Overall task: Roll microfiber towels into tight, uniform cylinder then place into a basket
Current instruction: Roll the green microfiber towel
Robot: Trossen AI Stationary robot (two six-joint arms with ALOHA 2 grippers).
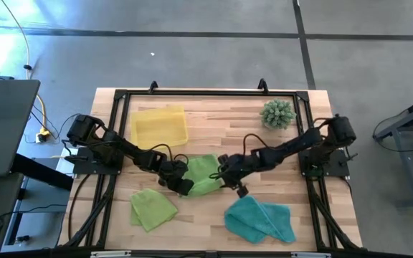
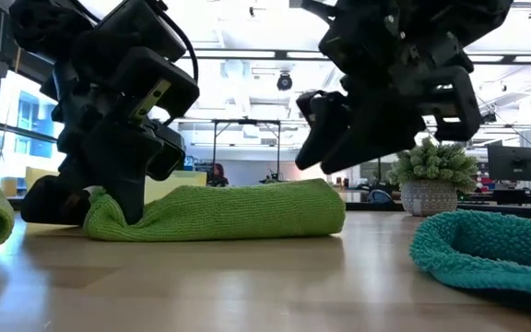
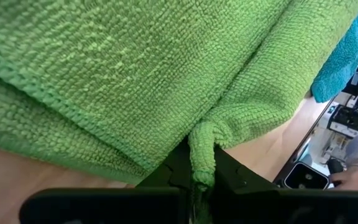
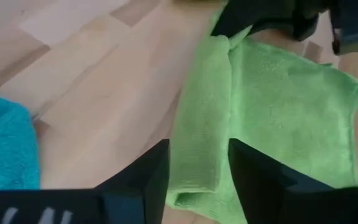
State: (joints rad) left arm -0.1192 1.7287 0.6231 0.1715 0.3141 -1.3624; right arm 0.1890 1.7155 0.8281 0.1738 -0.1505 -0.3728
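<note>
A lime green towel lies partly rolled mid-table, resting on the wood along its length. My left gripper is at the towel's left end, shut on it. My right gripper hangs open just above the towel's right end, touching nothing; the low view shows it clear of the cloth. A second lime green towel lies near the front left, and a teal towel at the front right. The yellow basket stands at the far left. My left gripper pinches a small bunched tuft at the folded edge of the green towel's left end between its two fingers. The fingers slant down from the table's left. The towel lies on the table, puckered toward the pinch.
A spiky green plant in a pot stands at the far right. A black frame borders the table. Bare wood lies between the basket and the plant.
</note>
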